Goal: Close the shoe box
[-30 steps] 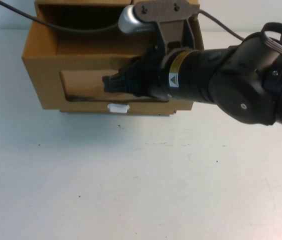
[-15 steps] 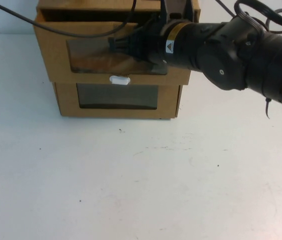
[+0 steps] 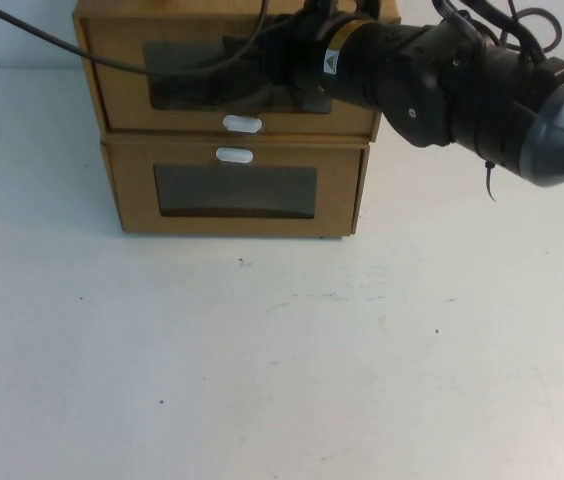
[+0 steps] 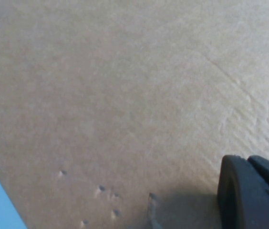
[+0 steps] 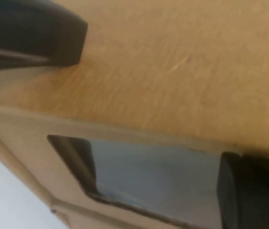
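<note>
The shoe box (image 3: 122,100) is the upper of two stacked brown boxes, with its white pull tab (image 3: 242,123) just below its clear window (image 3: 177,75). Its drawer front sits flush over the lower box. My right gripper (image 3: 250,55) is against the window of the shoe box, closed and holding nothing. In the right wrist view its fingers (image 5: 34,33) are together over the box front (image 5: 172,71) and window (image 5: 149,162). My left gripper (image 4: 251,195) shows in the left wrist view and at the upper left of the right wrist view, close against plain brown cardboard (image 4: 125,95).
The lower matching box (image 3: 237,190) has its white tab (image 3: 234,155) above its window. Both boxes stand at the far edge of the white table (image 3: 282,360). A black cable (image 3: 112,55) runs across the top of the boxes from the left.
The shoe box drawer stood far out over the lower box; it has slid back until flush. My right gripper moved away toward the back with it.
</note>
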### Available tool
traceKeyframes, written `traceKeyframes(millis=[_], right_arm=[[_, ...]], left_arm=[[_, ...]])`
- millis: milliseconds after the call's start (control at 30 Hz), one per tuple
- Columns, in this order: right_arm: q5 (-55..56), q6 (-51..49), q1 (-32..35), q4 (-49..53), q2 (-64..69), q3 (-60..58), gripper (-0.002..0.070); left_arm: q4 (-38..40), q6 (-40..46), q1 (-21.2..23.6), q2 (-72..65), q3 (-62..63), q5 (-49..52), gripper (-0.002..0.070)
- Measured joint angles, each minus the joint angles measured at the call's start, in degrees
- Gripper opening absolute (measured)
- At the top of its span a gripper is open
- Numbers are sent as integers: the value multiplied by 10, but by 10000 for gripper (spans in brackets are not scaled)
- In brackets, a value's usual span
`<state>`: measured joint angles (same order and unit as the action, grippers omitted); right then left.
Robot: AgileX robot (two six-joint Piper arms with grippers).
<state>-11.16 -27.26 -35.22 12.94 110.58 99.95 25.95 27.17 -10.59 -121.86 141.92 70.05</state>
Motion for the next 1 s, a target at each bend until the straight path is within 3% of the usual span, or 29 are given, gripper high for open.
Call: traceKeyframes(millis=[233, 433, 767, 1000], right_arm=[[-36, 5, -1, -9, 1, 8, -12], [-161, 104, -21, -76, -66, 7, -11], [-407, 174, -43, -114, -283, -3, -11], [-451, 130, -43, -100, -490, -165, -11]], left_arm=[[0, 1, 0, 1, 0, 0, -5], [-5, 6, 0, 4, 19, 6, -5], [-13, 3, 0, 29, 43, 24, -5], [0, 2, 0, 95, 43, 27, -5]])
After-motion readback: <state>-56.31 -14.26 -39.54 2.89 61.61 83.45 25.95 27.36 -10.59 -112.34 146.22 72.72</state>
